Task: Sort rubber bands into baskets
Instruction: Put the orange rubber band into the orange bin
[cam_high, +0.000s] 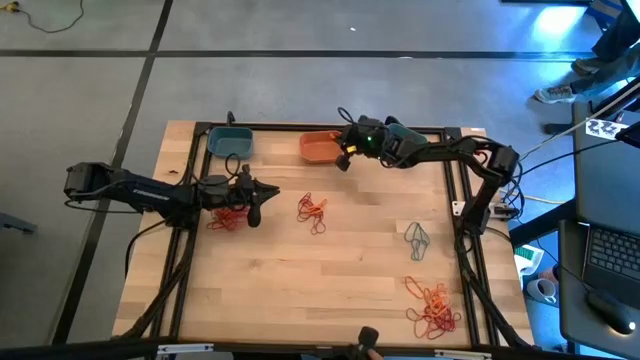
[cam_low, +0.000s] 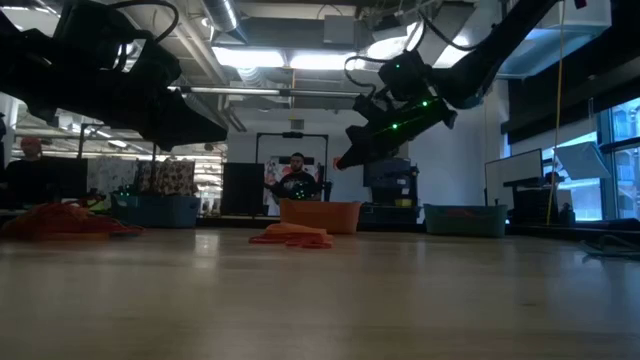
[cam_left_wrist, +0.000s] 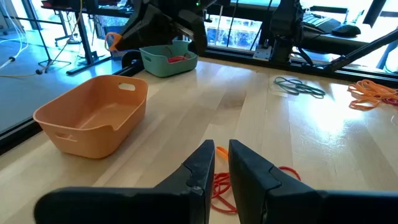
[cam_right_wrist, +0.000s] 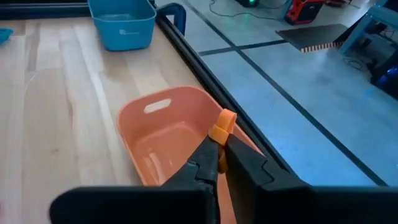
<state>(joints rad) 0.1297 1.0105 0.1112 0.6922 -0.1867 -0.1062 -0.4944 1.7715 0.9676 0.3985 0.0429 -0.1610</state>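
My right gripper (cam_right_wrist: 222, 142) hangs over the orange basket (cam_right_wrist: 168, 140) at the table's far edge, shut on an orange rubber band (cam_right_wrist: 222, 124). A teal-blue basket (cam_high: 230, 142) stands to the left of the orange one (cam_high: 320, 148). A second teal basket (cam_left_wrist: 168, 59), with red bands in it, stands under the right arm. My left gripper (cam_left_wrist: 222, 155) hovers at mid-left, shut with nothing in it, over red bands (cam_high: 228, 218). Loose on the wood lie red-orange bands (cam_high: 312, 210), grey-teal bands (cam_high: 417, 240) and an orange heap (cam_high: 433, 308). My right gripper pinches a bunched orange rubber band (cam_right_wrist: 222, 122) between its two fingertips. The band sticks out past the tips. The fingers slant slightly downward, coming from the table's right side. The band is lifted clear, above the orange basket's open top.
A black frame rail (cam_high: 330, 128) runs along the table's far edge behind the baskets, with side rails (cam_high: 462, 230) at left and right. Open wood lies in the table's middle and near part. A person (cam_low: 297, 180) shows in the room beyond the table.
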